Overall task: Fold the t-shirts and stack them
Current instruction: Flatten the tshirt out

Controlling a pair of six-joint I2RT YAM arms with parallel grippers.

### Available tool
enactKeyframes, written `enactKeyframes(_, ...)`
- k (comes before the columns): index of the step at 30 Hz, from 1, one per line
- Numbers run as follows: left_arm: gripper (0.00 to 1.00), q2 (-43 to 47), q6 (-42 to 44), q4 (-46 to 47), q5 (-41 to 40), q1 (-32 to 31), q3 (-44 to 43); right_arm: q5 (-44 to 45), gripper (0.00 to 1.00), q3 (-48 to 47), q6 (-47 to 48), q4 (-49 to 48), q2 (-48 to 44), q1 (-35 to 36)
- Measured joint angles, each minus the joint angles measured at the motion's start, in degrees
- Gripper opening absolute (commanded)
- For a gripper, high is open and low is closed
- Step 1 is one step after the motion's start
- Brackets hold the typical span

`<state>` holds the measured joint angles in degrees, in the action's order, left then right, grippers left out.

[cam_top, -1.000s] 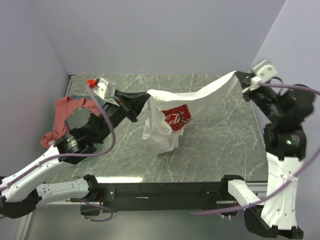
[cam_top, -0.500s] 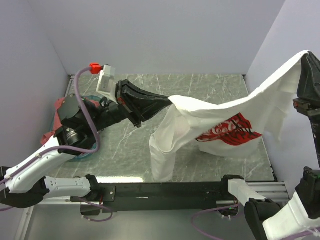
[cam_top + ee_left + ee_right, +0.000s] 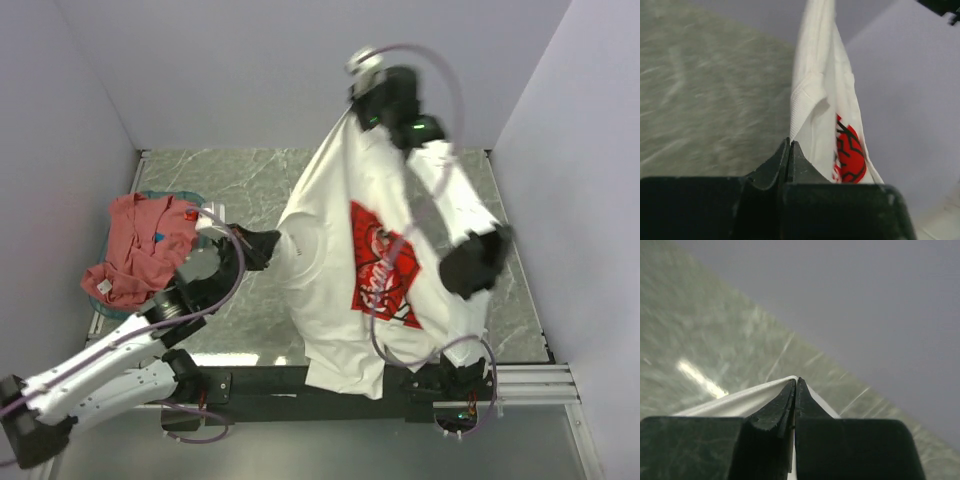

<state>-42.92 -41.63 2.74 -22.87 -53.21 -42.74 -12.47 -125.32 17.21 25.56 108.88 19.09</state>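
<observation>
Hanging nearly full length above the near side of the table [image 3: 250,180]: the white t-shirt [image 3: 330,310], its lower hem crossing the black rail [image 3: 250,383] by the arms' bases in the overhead view. No telling whether that hem touches anything.

Spread open and upright now, red Coca-Cola print [image 3: 385,265] facing the overhead camera. A second ago, only a bunched sling sagging between the arms; half a second ago, a high stretch pulled out toward the right wall.

Pinched at the shirt's left edge, well above the marble, by the left gripper [image 3: 268,246], clenched tight on a ribbed band of white cloth [image 3: 807,107] in the wrist view.

Heaped just beyond and to the left of that arm, in and over the teal basket [image 3: 185,197]: the salmon-red t-shirt [image 3: 135,255], untouched and crumpled.

Swung from the far right to high over the back of the table: the right gripper [image 3: 352,100], clamped shut on a thin white edge of the same shirt and carrying its top.

Reads as the shake-out step. Garment opened, yet not laid flat, not folded, nothing stacked.

Calls next, in all likelihood, for lowering both corners together onto the marble. Risks the loose hem sliding off the near edge.
</observation>
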Motion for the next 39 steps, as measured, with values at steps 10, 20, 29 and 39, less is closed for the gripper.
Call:
enactKeyframes(10,0.56,-23.6,-9.2,-1.5,8.0,38.4,14.2,22.4,0.61,1.9,6.8,-4.8,28.2,11.2)
enactKeyframes(20,0.94,-14.8,-2.1,-1.8,20.0,39.5,3.3,-1.9,0.73,26.8,9.0,4.9,-9.9,-6.5)
enactKeyframes(29,0.99,-3.2,14.5,-10.6,20.6,39.5,-9.7,-11.6,0.65,63.6,18.3,12.4,-30.3,-10.1)
enactKeyframes(39,0.99,9.8,23.6,-16.0,18.9,38.8,5.7,-3.1,0.59,78.8,18.9,13.1,-34.3,-9.4)
